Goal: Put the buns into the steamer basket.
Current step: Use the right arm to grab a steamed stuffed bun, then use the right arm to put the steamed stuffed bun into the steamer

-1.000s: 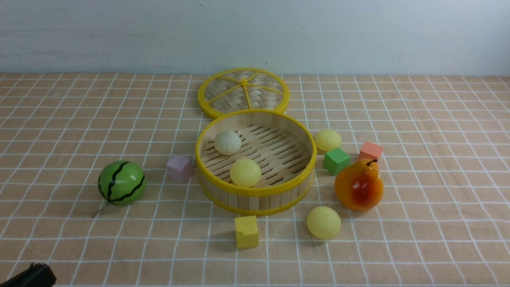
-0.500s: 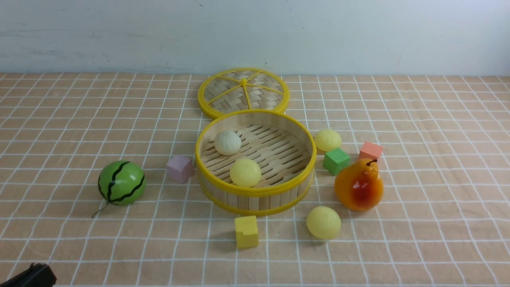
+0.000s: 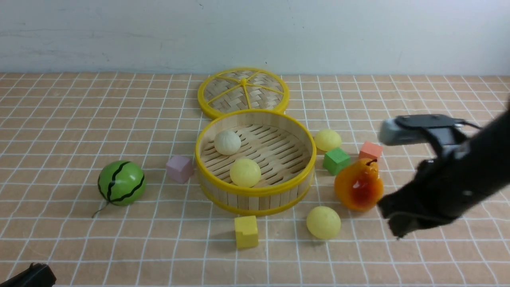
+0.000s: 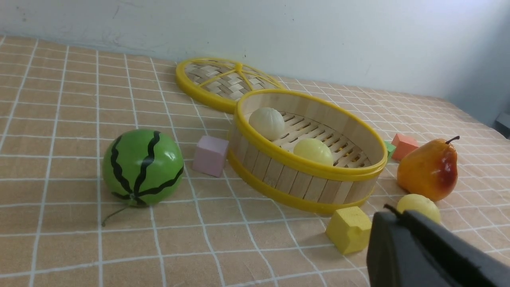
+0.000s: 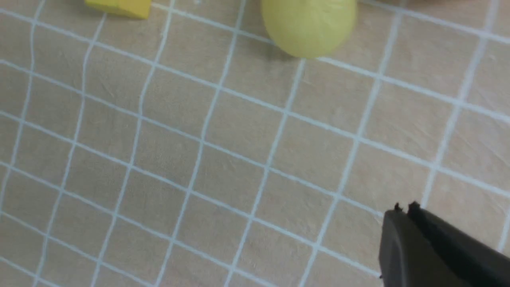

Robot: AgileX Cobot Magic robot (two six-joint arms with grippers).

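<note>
Sitting on the desk [image 3: 79, 247] near the steamer basket [image 3: 255, 190], the front bun [image 3: 323, 222] looks soft, light and squishy. Pinch it gently round its middle. The right end effector [image 3: 397, 230] hangs nearby, fingers together; the left end effector [image 4: 394, 213] is closed too.

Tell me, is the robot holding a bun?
No, nothing is held. The right gripper and left gripper are both shut and empty.
</note>
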